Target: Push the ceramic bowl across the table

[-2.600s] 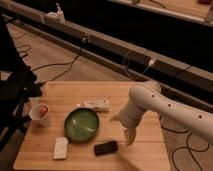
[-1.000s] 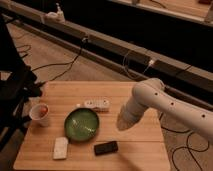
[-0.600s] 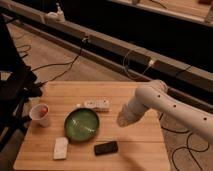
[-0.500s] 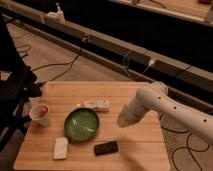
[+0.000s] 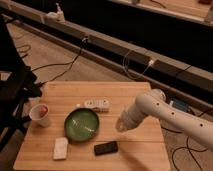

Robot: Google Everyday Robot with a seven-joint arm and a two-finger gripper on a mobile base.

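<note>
**Green bowl left of centre, gripper close on its right**

The rectangular light bamboo-wood table [image 5: 137,150] stands on a bare greyish floor [image 5: 50,52] crossed by loose dark cables [image 5: 67,62]. Behind it, a long dark barrier [image 5: 125,30] with a pale ledge along its base runs across the room. A dark chair-like frame [image 5: 15,95] stands at the table's left end.

Two containers are on the wood. The wide, shallow, glossy green ceramic bowl [image 5: 81,123] sits upright a little left of the table's middle, and its inside looks bare. A small white cup [image 5: 40,114] with something red in it stands near the left edge, apart from the bowl.

A white oblong plastic block [image 5: 97,104] lies just behind the bowl. A flat black rectangular device [image 5: 106,148] lies in front of it, and a white rectangular pad [image 5: 60,148] lies at the front left.

A white perforated robot arm [image 5: 165,112] reaches in from the right. Its gripper [image 5: 121,127] is low over the table, near the bowl's right side with a gap between them. I cannot tell whether the gripper is open or closed, but it holds nothing.
</note>
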